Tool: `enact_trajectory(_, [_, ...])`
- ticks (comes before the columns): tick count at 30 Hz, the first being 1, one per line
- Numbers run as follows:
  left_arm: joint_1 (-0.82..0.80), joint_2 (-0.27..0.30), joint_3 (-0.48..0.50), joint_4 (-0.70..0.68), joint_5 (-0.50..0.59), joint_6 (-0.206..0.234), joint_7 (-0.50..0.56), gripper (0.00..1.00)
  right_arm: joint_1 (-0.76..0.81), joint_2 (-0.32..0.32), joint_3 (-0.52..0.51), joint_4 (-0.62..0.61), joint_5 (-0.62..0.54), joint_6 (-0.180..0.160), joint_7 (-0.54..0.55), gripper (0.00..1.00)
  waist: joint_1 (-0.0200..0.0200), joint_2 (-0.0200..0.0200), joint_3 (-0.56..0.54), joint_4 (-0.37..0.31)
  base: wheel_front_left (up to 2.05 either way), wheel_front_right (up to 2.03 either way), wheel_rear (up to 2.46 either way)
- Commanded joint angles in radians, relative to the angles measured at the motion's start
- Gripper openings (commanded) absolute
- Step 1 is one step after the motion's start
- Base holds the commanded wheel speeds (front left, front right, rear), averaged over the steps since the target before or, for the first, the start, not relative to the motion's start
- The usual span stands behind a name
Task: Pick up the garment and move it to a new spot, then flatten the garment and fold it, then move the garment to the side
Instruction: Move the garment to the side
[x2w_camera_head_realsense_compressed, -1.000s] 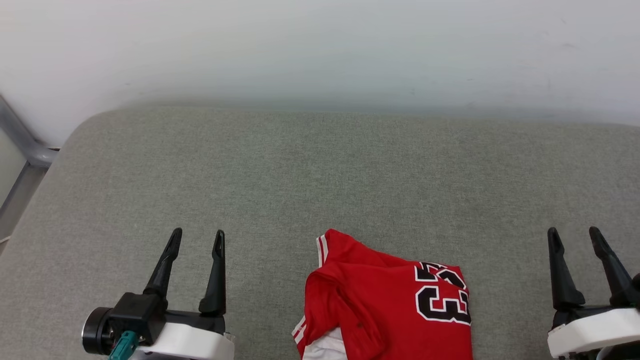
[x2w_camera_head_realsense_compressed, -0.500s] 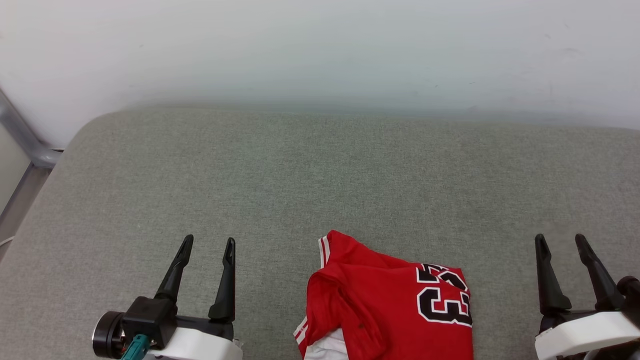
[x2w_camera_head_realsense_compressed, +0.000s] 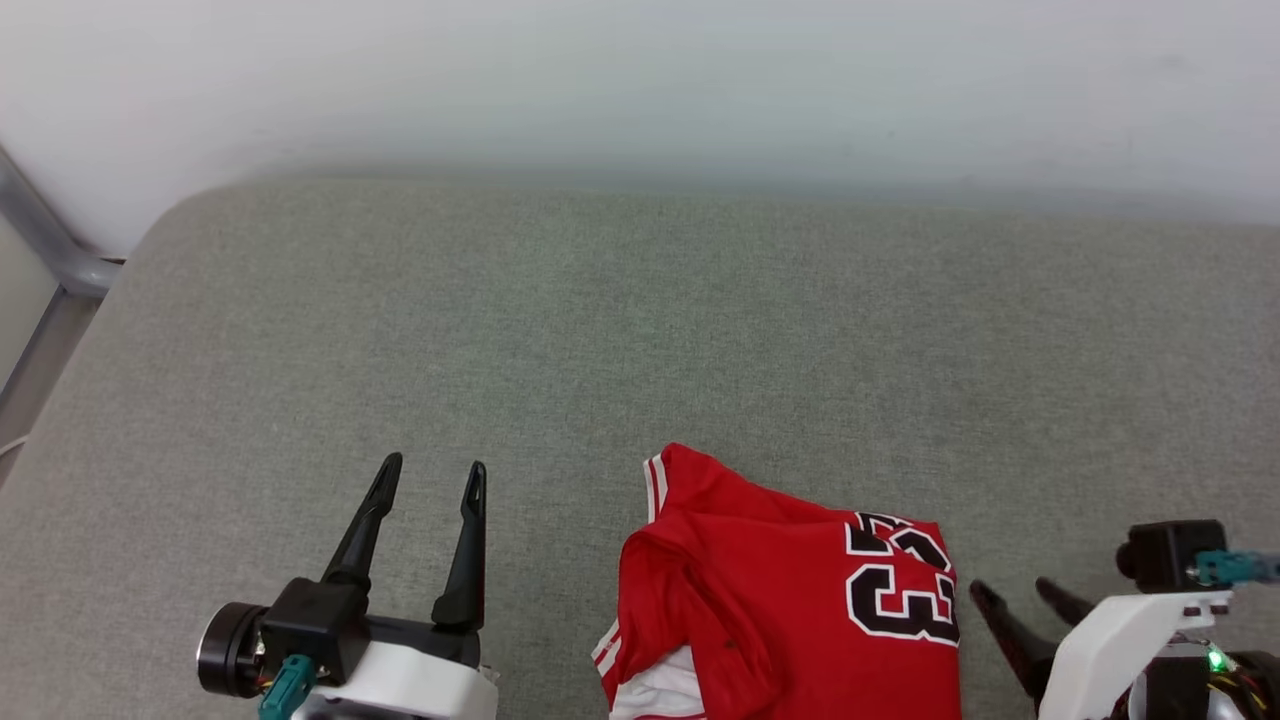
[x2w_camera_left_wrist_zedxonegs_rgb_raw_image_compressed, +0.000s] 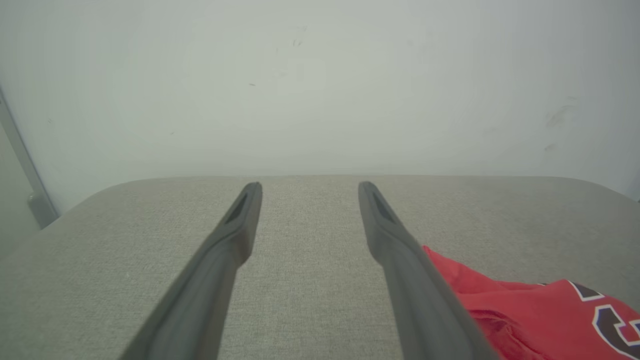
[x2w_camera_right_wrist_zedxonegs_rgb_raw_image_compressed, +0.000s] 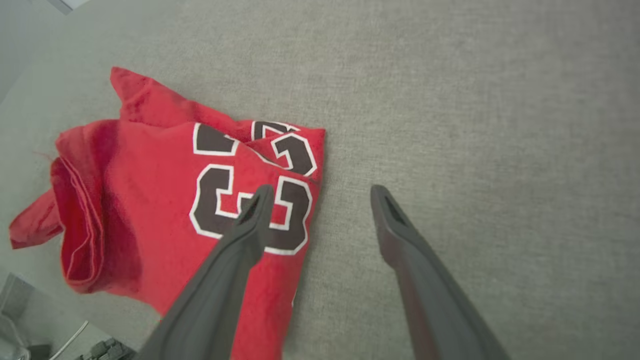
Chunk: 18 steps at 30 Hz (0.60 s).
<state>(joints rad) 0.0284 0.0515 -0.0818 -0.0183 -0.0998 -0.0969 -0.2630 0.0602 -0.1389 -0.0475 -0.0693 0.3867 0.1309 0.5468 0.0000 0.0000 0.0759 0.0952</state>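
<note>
A grey-green fabric cushion (x2w_camera_head_realsense_compressed: 640, 330) is lying under the left claw (x2w_camera_head_realsense_compressed: 435, 465), a plain white wall (x2w_camera_head_realsense_compressed: 640, 80) standing beyond it.

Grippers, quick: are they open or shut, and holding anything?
Left gripper: open, holding nothing.
Right gripper: open, holding nothing, poised at the edge of the garment.

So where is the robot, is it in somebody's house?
Hard to say for sure. It looks like an indoor room: a soft grey fabric-covered cushion or mattress in front of a plain white wall, with a crumpled red jersey with black numbers lying on it.
</note>
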Motion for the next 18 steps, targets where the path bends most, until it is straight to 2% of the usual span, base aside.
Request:
enact_trajectory(1, [-0.017,-0.002,0.000,-0.002,0.004,-0.002,-0.002,1.00,-0.008,0.003,0.000,-0.010,0.006,0.000,0.025,1.00,0.0000,0.0000,0.010,0.004,0.00,0.00,0.00])
enact_trajectory(4, [-0.025,-0.002,-0.009,0.002,0.004,-0.003,-0.002,1.00,-0.015,-0.004,-0.009,-0.041,0.019,-0.001,0.184,1.00,0.0000,0.0000,0.030,0.018,0.00,0.00,0.00])
enact_trajectory(9, [-0.050,-0.002,-0.026,0.002,0.001,0.000,-0.002,1.00,-0.034,0.032,-0.035,-0.053,-0.002,0.000,0.322,1.00,0.0000,0.0000,0.068,0.048,0.00,0.00,0.00])
enact_trajectory(13, [-0.067,-0.002,-0.032,0.005,-0.004,0.003,-0.002,1.00,-0.051,0.056,-0.036,-0.028,-0.014,0.000,0.367,1.00,0.0000,0.0000,0.094,0.073,0.00,0.00,0.00])
enact_trajectory(18, [-0.083,-0.002,-0.040,0.005,-0.006,0.007,-0.002,1.00,-0.069,0.073,-0.016,0.019,-0.030,0.000,0.370,1.00,0.0000,0.0000,0.121,0.100,0.00,0.00,0.00])
